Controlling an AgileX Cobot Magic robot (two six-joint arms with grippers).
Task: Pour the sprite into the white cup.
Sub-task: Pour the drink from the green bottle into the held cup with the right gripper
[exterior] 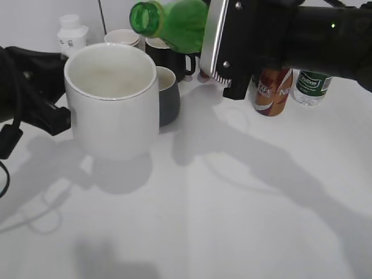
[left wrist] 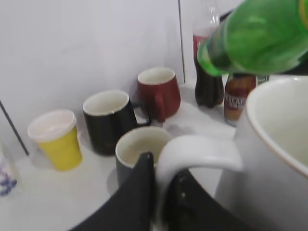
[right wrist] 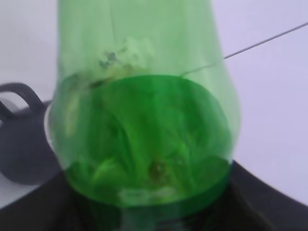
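Observation:
The white cup [exterior: 113, 102] is held in the air above the left of the table, and my left gripper [left wrist: 161, 187] is shut on its squared handle [left wrist: 199, 151]. The cup's inside looks empty. My right gripper [exterior: 224, 43] is shut on the sprite [exterior: 174, 22], a green bottle with no cap, tipped on its side with its open mouth pointing left, above and to the right of the cup's rim. The sprite fills the right wrist view [right wrist: 144, 120] and also shows at the top right of the left wrist view [left wrist: 255, 36].
A dark grey mug [exterior: 168, 93] stands right behind the white cup. Behind it are a black mug [left wrist: 108, 120], a red mug [left wrist: 159, 91], a yellow paper cup [left wrist: 55, 137], a cola bottle [left wrist: 207, 72], a brown coffee bottle [exterior: 270, 90], a water bottle [exterior: 311, 87] and a white jar [exterior: 72, 34].

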